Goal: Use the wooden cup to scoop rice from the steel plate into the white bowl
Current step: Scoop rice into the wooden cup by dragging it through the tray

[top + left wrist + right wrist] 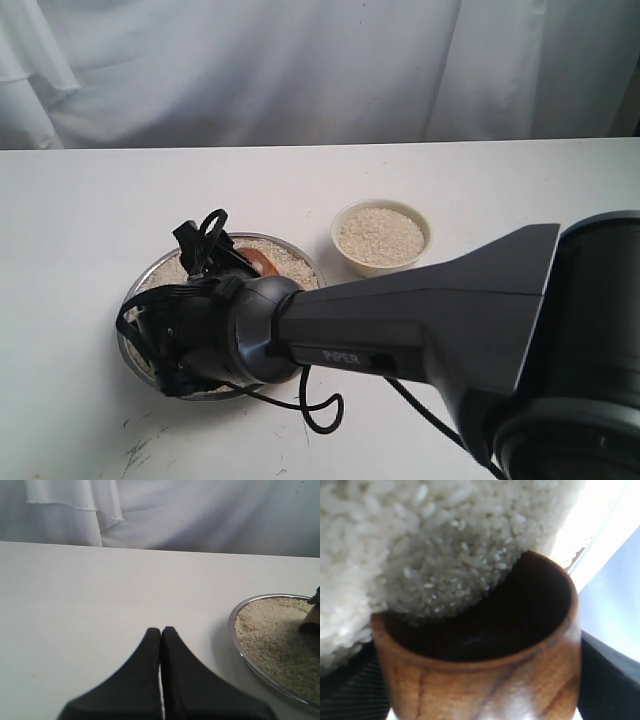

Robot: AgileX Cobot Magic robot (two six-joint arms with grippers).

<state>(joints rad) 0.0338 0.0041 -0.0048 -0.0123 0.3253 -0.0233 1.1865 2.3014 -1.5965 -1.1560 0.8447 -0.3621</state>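
Tally: one steel plate (233, 630), one white bowl (381, 268), one wooden cup (485, 682)

Pictured: wooden cup (485, 685) tipped mouth-first into rice (288, 258) heaped on shiny steel plate (234, 630), toward table's left; white bowl (381, 270) upright, grain-filled, near plate's rear right.

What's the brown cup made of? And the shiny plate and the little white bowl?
The cup looks like polished wood: reddish-brown, with dark grain streaks. The plate looks like metal, likely steel: its thin rim is silvery and shiny. The bowl is smooth, cream-white and thick-walled; ceramic or plastic, hard to tell.
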